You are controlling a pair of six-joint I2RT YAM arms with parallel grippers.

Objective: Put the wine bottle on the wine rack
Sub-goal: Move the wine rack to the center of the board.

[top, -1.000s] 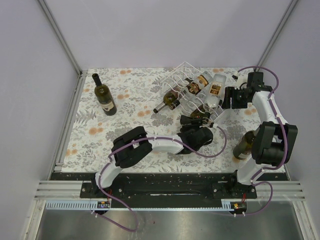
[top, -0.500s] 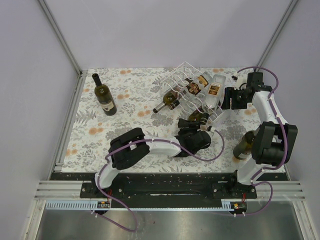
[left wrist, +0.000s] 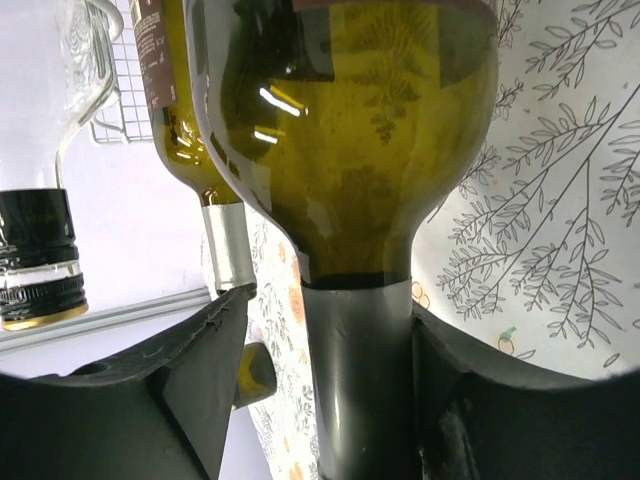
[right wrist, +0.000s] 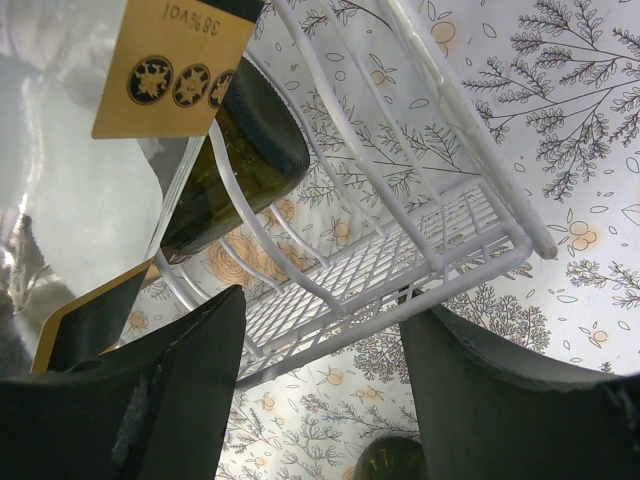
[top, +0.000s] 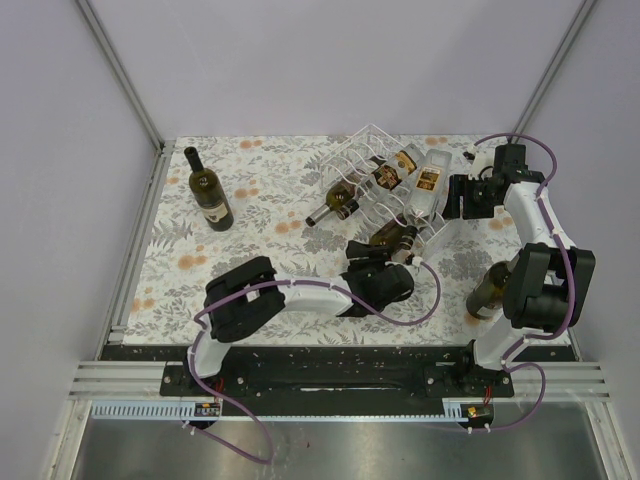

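One wine bottle (top: pixel 392 237) at wine rack (top: pixel 366 148) edge.

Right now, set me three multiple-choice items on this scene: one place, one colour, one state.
1. The lone dark bottle away from both arms is where, relative to the wine rack? A left; B right; C on it.
2. The rack's wires are: A black; B white; C red.
3. The left end effector is: A open, empty; B shut on the green wine bottle at its neck; C out of view.
Answers: A, the top view shows it left of the rack; B, the wires look white; A, the fingers flank the neck but stand open.
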